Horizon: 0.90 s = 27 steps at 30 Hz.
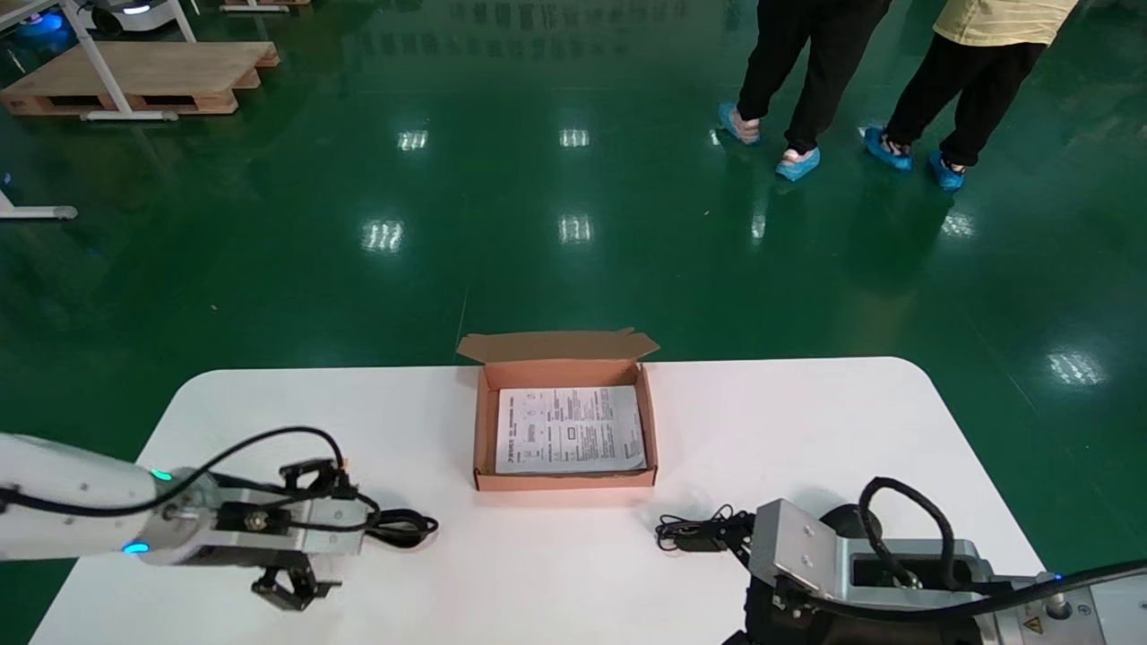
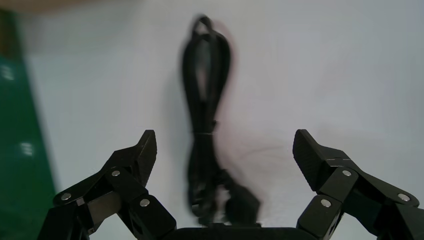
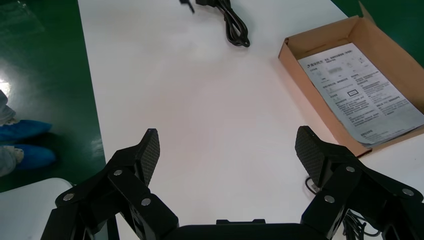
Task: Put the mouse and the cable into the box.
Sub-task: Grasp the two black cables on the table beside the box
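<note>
From the head camera, an open cardboard box (image 1: 564,481) holding a printed leaflet (image 1: 571,430) sits midway across the white table (image 1: 806,421). The left gripper (image 1: 309,528) is low over the table's near left, fingers spread, and the coiled black cable (image 1: 403,527) lies on the table just past it. The right gripper (image 1: 735,587) is at the near right, beside the mouse's tangled wire (image 1: 694,533). The mouse (image 1: 840,518) is mostly hidden behind that arm. The left wrist view shows the left gripper's jaws wide apart, with the cable lying between and ahead of them and neither finger touching it. The right wrist view shows the right gripper's fingers (image 3: 145,152) wide apart over bare table, holding nothing, with the cardboard box off to one side.
</note>
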Available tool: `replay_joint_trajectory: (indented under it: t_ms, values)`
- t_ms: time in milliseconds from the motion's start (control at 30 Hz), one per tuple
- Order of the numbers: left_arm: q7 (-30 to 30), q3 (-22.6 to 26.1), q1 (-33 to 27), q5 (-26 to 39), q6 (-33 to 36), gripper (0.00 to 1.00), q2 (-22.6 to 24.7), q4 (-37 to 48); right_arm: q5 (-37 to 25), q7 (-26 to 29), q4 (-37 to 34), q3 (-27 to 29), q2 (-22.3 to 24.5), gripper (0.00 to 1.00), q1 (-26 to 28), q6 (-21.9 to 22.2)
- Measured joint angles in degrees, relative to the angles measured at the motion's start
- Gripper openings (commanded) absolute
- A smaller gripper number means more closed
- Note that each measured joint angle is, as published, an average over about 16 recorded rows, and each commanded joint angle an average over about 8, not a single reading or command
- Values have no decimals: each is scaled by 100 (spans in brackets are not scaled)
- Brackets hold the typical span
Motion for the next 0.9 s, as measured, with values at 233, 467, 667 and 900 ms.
replay_joint_trajectory:
  t_ms: [233, 467, 667, 900]
  values:
    - [239, 76, -113, 155, -386, 100, 438, 941, 27, 98, 202, 9, 78, 100, -126, 42]
    - [531, 83, -183, 161, -689, 100, 660, 1342, 62, 148, 325, 24, 135, 100, -214, 67]
    - [679, 117, -201, 211, -840, 100, 779, 1508, 78, 172, 359, 36, 166, 100, -239, 78]
    - [706, 163, -197, 315, -943, 100, 854, 1632, 72, 195, 368, 44, 184, 100, -240, 95]
